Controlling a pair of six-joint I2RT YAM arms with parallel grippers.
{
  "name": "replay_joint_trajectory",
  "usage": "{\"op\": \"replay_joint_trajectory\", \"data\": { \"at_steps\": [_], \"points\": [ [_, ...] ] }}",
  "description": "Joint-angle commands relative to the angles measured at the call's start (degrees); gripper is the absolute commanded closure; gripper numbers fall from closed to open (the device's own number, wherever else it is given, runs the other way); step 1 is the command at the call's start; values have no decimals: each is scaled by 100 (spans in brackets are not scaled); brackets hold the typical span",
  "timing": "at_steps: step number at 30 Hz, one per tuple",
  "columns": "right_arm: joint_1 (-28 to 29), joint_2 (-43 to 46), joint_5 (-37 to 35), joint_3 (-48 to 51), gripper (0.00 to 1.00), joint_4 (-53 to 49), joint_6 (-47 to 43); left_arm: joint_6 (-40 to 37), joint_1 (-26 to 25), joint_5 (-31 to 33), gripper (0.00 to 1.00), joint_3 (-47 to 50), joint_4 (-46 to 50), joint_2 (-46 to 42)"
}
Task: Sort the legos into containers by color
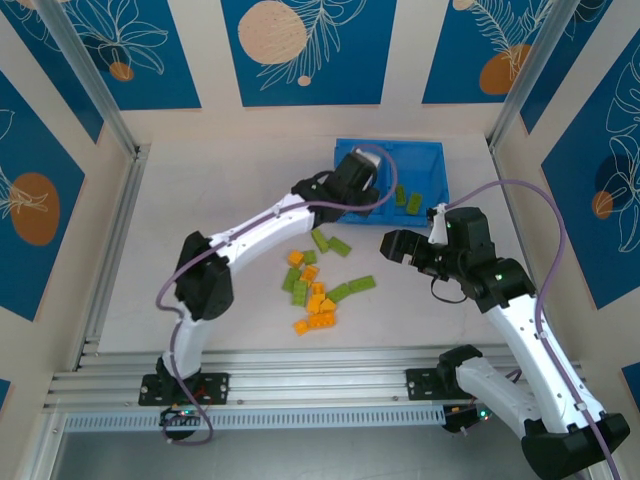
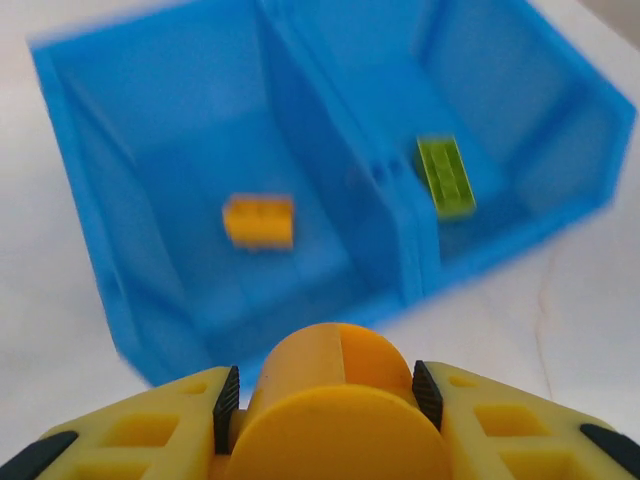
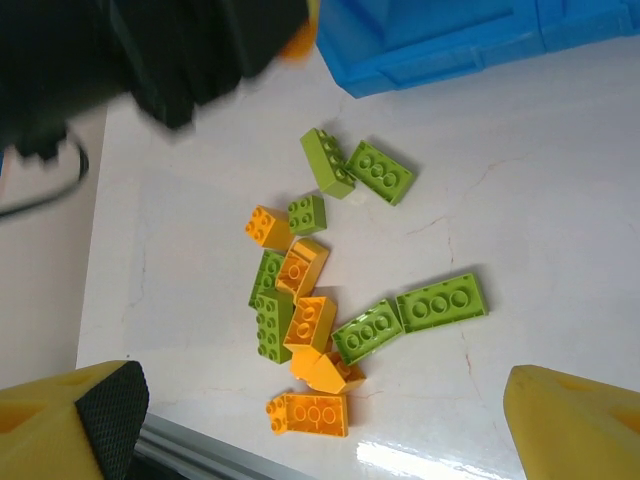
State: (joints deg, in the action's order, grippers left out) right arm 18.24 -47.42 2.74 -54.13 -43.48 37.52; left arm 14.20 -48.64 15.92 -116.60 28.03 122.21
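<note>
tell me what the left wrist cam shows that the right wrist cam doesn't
Left wrist: the inside of the blue tray, with an orange brick in its left compartment and a green brick in its right, and the left claw shut on a rounded orange piece. Right wrist: the loose pile of bricks, orange and green, on the table, the open right claw, and the dark left arm. Both: the blue tray and the table.

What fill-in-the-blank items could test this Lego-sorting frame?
1. The held brick in the left claw is ___.
2. In the left wrist view, the brick right of the blue tray's divider is ___.
3. The right claw hangs ___ over the loose bricks on the table.
Missing: orange; green; open.
</note>
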Motion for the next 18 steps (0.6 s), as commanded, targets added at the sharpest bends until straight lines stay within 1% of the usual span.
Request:
{"op": "replay_joint_trajectory", "data": {
  "at_steps": [1,4,7,9,10,11,15,18],
  "points": [
    [39,73,-42,-46,7,51,110,-556,335,536,67,-1057,-33,1022],
    [40,121,-79,-54,7,51,91,-789,481,631,68,-2015,-128,1821],
    [51,134,-116,-63,7,7,68,-939,569,530,68,-2698,-300,2403],
    [56,128,-125,-63,7,-27,54,-1043,600,433,65,-2916,-466,2634],
    [53,128,-124,-58,6,-41,49,-1119,608,377,62,-2982,-559,2718],
    [61,128,-124,-54,7,-46,54,-1198,600,294,57,-3025,-632,2765],
    [62,134,-134,-37,7,-42,84,-1179,599,158,48,-3100,-610,2662],
    [67,112,-125,-10,7,32,122,-1055,588,116,45,-3090,-446,2401]
  ]
}}
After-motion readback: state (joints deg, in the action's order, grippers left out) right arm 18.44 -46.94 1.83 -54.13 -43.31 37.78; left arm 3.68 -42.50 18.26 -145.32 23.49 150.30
